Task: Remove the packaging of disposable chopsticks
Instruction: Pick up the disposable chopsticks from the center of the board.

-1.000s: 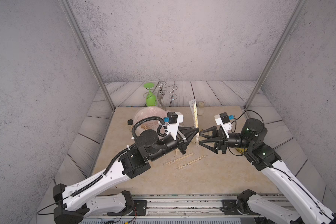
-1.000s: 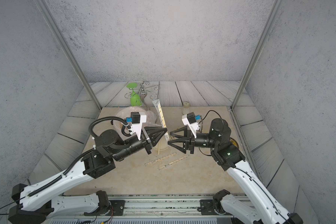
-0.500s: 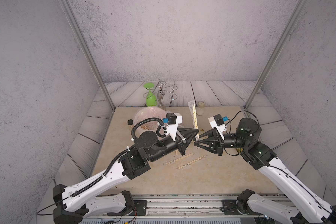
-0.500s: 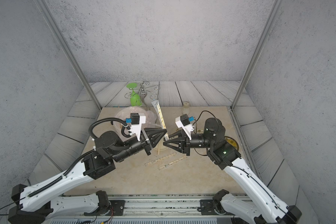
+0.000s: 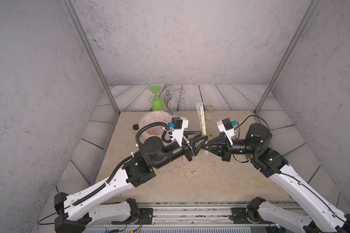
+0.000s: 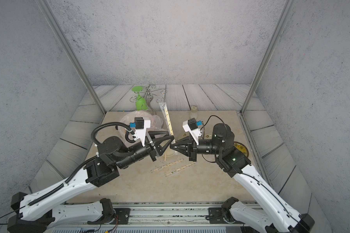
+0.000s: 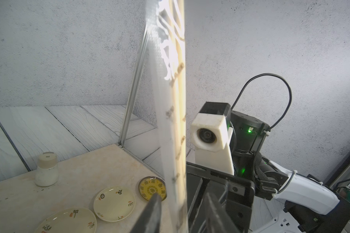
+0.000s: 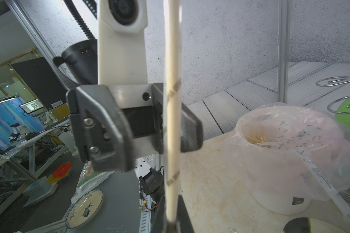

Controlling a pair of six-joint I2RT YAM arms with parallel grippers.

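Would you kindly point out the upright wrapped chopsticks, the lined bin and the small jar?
upright wrapped chopsticks [image 5: 201, 119]: in a top view, midway along the sleeve.
lined bin [image 5: 142, 121]: in a top view, liner-covered wall near the rim.
small jar [image 5: 209, 114]: in a top view, its body.

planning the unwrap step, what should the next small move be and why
Probably slide the left gripper up the sleeve and close near its top end. Its jaws stand open around the upright wrapped chopsticks, while the right gripper is shut on them lower down, freeing the left to pull.
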